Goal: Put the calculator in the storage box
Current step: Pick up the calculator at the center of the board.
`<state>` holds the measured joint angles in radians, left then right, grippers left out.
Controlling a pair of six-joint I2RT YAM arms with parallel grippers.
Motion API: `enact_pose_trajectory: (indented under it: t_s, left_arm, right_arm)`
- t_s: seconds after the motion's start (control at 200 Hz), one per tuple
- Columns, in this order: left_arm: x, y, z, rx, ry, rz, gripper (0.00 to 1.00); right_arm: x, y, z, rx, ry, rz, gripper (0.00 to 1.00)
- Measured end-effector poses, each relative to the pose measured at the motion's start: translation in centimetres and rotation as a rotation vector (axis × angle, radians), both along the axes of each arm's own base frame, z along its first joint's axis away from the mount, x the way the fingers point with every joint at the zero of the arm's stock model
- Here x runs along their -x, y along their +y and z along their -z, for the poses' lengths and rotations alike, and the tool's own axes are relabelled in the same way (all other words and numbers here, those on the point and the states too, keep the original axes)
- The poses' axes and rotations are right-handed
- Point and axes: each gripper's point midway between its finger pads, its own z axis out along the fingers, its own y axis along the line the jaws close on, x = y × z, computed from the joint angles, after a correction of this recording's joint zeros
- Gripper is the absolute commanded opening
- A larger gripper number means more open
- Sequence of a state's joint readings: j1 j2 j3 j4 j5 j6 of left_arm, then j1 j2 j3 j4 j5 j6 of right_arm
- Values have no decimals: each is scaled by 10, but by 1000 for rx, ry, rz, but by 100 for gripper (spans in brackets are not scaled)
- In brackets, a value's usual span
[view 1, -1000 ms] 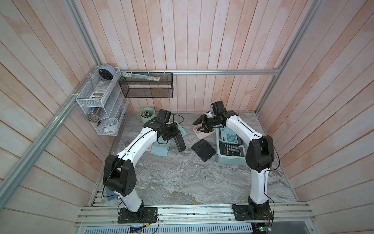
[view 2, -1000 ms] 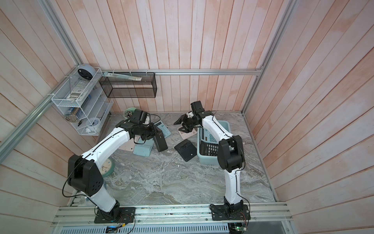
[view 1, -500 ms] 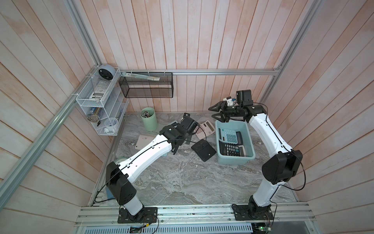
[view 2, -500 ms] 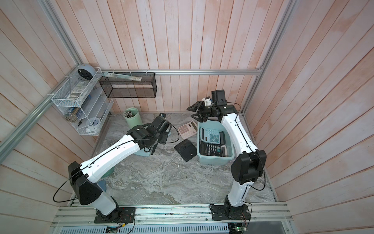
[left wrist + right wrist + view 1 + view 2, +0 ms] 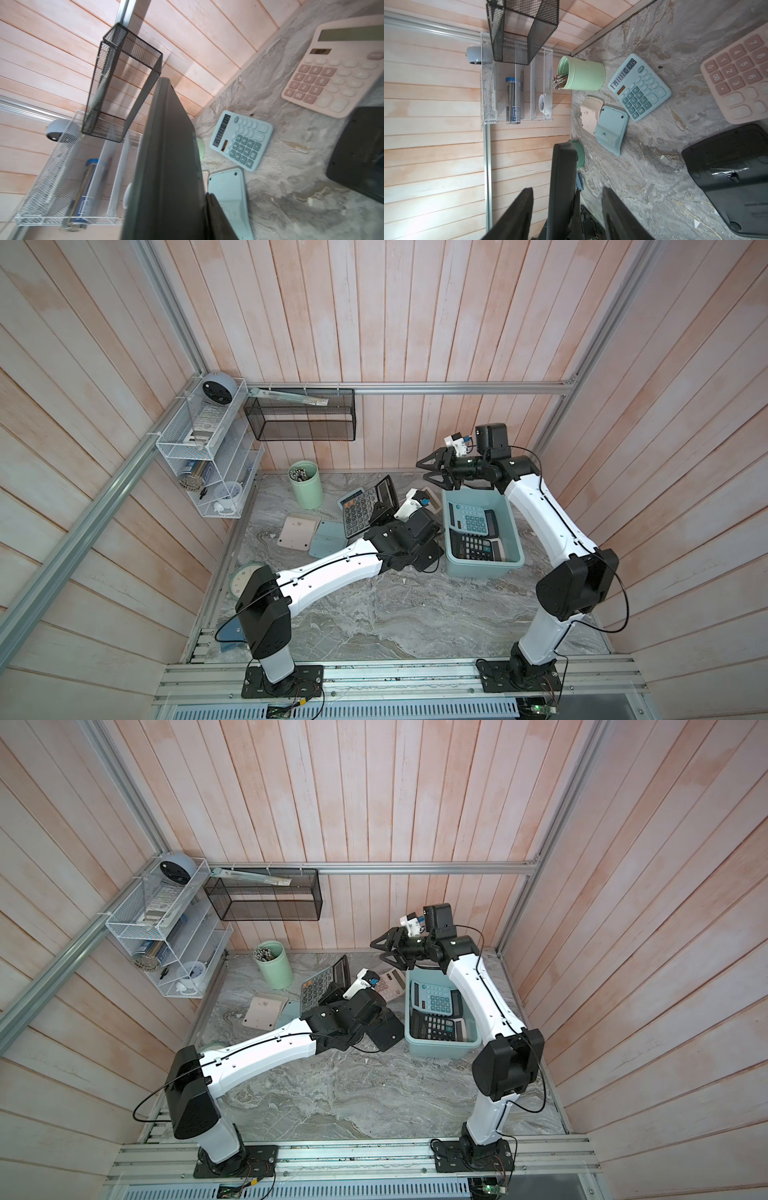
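Left gripper [image 5: 381, 512] clamped on the black calculator [image 5: 365, 506], held tilted off the table [image 5: 374, 614], just beside the storage box [image 5: 478, 570] (two calculators [image 5: 471, 520] lie inside). Right gripper [image 5: 422, 470] agape, empty, raised near the box's far rim.

Pale pink wooden planks line the walls [image 5: 415, 323], framed by aluminium rails [image 5: 457, 388], around a grey marbled surface [image 5: 395, 614]. A white mesh rack [image 5: 195, 448] and a black mesh basket [image 5: 299, 427] hang by the far corner in soft, even light.
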<state>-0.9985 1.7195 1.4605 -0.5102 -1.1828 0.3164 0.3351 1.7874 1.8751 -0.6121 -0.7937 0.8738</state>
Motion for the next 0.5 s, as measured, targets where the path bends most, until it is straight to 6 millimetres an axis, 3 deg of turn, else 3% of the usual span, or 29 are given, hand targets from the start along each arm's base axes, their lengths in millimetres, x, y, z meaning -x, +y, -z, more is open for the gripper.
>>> enact_pose_trajectory:
  t_s: [0.25, 0.5]
  left_arm:
    - [3, -20, -8, -112, -89, 25, 0]
    - [2, -17, -15, -121, -113, 3, 0]
  right_arm:
    - [26, 31, -15, 58, -145, -122, 62]
    - [39, 45, 19, 138, -111, -210, 53]
